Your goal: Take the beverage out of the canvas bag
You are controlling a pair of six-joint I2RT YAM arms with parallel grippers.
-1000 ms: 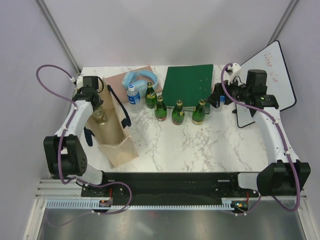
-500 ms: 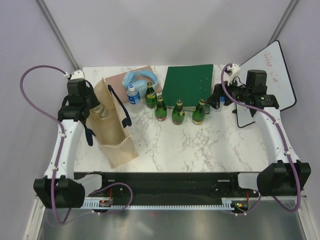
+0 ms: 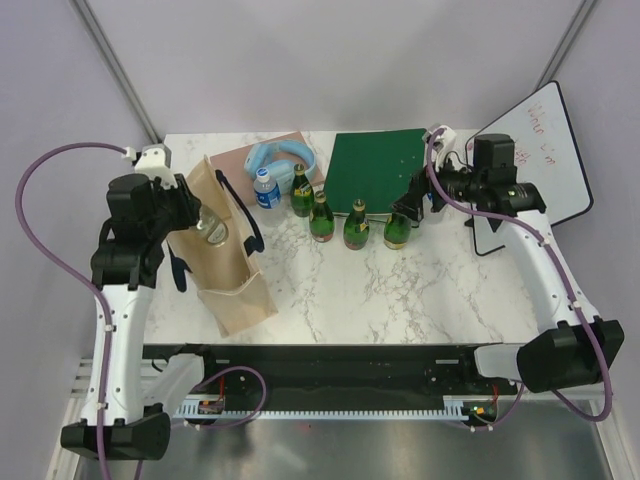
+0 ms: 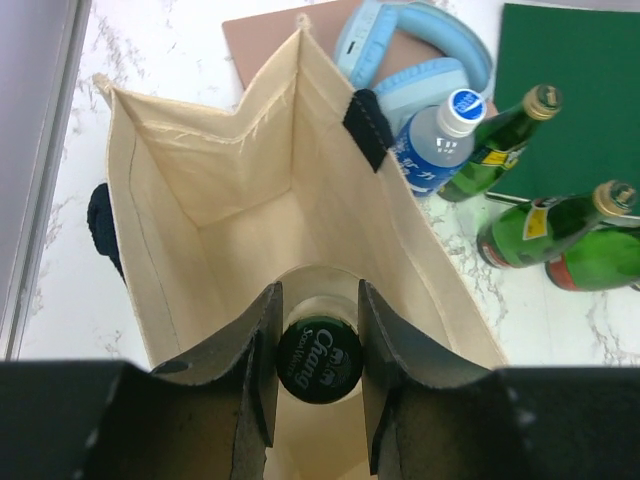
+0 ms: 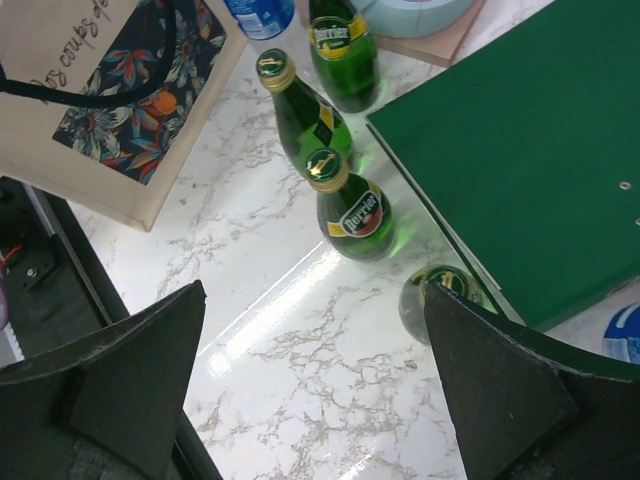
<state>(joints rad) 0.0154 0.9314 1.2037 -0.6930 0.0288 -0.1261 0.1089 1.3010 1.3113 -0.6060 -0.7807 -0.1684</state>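
Observation:
The beige canvas bag [image 3: 235,285] with navy handles stands open at the table's left; the left wrist view looks down into it [image 4: 230,190]. From my left gripper hangs a clear bottle, lifted off the bag's bottom, with a dark green "Chang" cap [image 4: 319,358], seen from above as a glassy neck [image 3: 211,230]. My left gripper [image 4: 319,345] is over the bag's mouth, its fingers pressed on both sides of the cap; in the top view it is at the bag's upper left [image 3: 190,208]. My right gripper [image 5: 312,300] is wide open and empty, hovering over the marble near the green bottles [image 3: 412,203].
Several green Perrier bottles [image 3: 356,228] stand in a row mid-table. A small water bottle [image 3: 266,188] and blue headphones [image 3: 282,158] on a brown pad sit behind the bag. A green binder [image 3: 378,168] lies at the back and a whiteboard [image 3: 540,150] leans at right.
My left arm has risen and swung out to the left, still gripping the bottle at the bag's mouth. My right gripper has shifted left toward the green bottles.

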